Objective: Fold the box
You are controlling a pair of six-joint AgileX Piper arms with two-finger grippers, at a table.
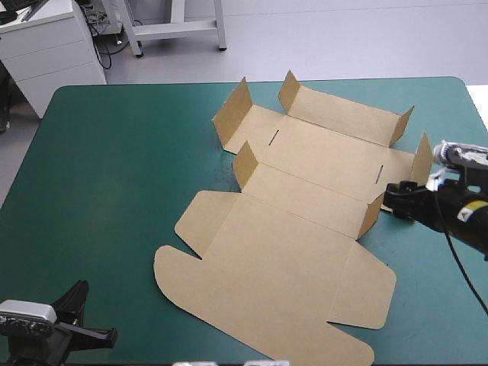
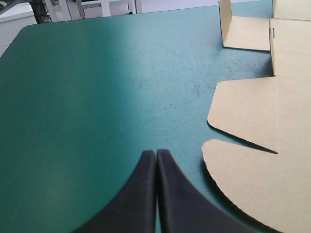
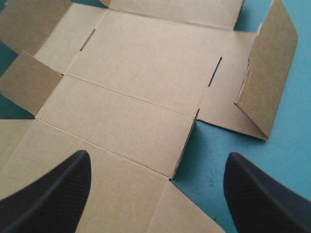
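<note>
Right pincer [image 1: 390, 200] partly open beside raised flap [image 1: 371, 216] of box [image 1: 297, 191]; left pincer [image 2: 156, 153] closed at surface's [image 1: 114, 191] near-left corner. Risk: unpinned box slides.

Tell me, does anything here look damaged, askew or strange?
Nothing stands out. The box lies whole on the teal-green cover, a little askew to the table's edges, some small flaps standing up; no tear shows. The left gripper is shut beside it, the right gripper open at its right edge.

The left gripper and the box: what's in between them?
Nothing: only bare teal-green cover lies between the left gripper and the box, shown in the left wrist view.
</note>
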